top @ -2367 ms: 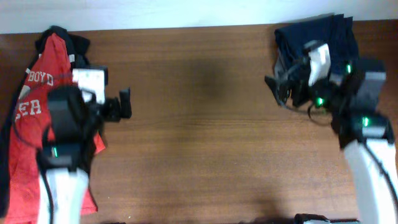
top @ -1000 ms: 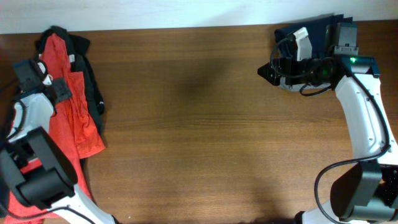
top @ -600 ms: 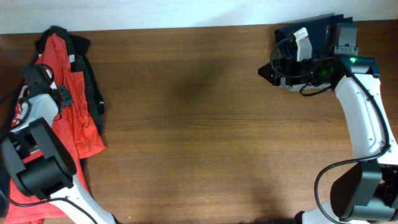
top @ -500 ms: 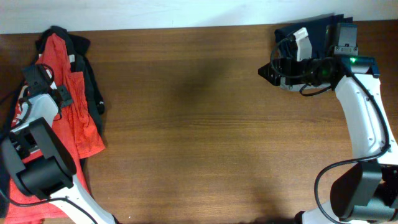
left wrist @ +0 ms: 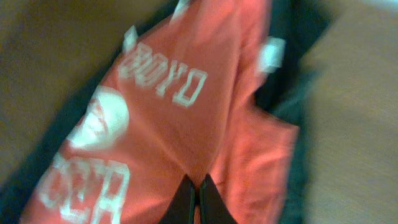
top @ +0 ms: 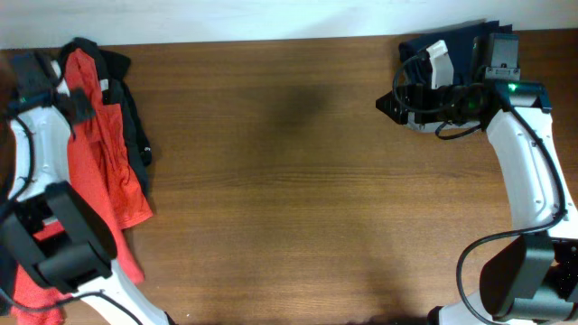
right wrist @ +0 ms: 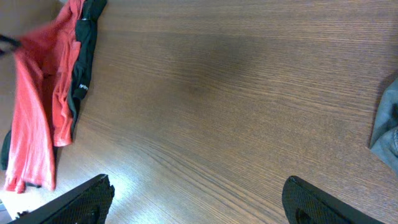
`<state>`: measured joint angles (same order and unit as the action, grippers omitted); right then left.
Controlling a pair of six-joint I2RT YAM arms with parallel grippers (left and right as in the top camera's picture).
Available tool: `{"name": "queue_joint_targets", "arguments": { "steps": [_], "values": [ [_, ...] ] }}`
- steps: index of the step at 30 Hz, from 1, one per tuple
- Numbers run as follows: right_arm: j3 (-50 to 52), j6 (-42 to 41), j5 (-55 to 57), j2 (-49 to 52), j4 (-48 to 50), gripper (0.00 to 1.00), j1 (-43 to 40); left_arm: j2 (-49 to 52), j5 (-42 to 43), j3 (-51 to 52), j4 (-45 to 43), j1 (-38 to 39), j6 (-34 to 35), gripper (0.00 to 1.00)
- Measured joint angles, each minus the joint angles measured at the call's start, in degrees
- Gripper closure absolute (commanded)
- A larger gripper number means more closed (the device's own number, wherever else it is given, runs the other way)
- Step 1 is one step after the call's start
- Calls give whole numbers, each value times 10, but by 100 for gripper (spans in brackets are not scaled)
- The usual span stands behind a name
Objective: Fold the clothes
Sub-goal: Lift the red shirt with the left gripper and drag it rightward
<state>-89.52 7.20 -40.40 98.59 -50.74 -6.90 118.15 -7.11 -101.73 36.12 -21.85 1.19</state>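
Note:
The clothes are an orange-red T-shirt (top: pixel 108 158) with white lettering, lying crumpled along the table's left edge. In the left wrist view the T-shirt (left wrist: pixel 186 124) fills the middle of the frame, blurred, with "BOYD" readable. My left gripper (left wrist: pixel 194 194) is shut on a pinch of its red fabric, and the cloth rises to the fingertips. From overhead the left gripper (top: pixel 76 105) is at the shirt's far end. My right gripper (right wrist: pixel 199 194) is open and holds nothing, hovering over bare wood at the far right (top: pixel 388 104). The T-shirt (right wrist: pixel 43 93) also shows in the right wrist view.
A black garment (top: pixel 135 126) lies under and beside the red shirt. A dark navy garment (top: pixel 470 45) sits at the back right corner behind the right arm. A grey-blue cloth edge (right wrist: pixel 388 130) shows at the right of the right wrist view.
My left gripper has closed on the red shirt and moved toward the table's far edge, pulling the fabric with it. The right arm has stayed in place.

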Motion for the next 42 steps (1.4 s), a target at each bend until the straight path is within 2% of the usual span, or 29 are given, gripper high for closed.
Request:
{"name": "queue_joint_targets", "arguments": {
  "steps": [2,8,19,22,25,30,32,36,42],
  "values": [
    [0,0,0,0,1,9,0,-27,16,-27,16,21,0,99],
    [1,0,0,0,9,9,-6,-136,53,-52,32,164,-3,99],
    [1,-8,-61,0,-4,9,-103,-149,73,-53,-20,455,-3,99],
    [1,-2,-75,0,-25,9,-115,-149,74,-53,-57,487,-3,99],
    [1,33,-82,0,-54,21,-107,-149,76,-54,-78,502,-2,99],
    [1,89,-84,0,-60,27,-57,-149,78,-54,-86,502,2,99],
    [1,106,-78,0,-49,27,-29,-149,80,-54,-86,502,2,99],
    [2,122,-58,0,-7,36,38,-149,90,-54,-89,502,4,99],
    [3,130,-17,0,59,37,129,-149,104,-54,-89,502,4,99]
  ]
}}
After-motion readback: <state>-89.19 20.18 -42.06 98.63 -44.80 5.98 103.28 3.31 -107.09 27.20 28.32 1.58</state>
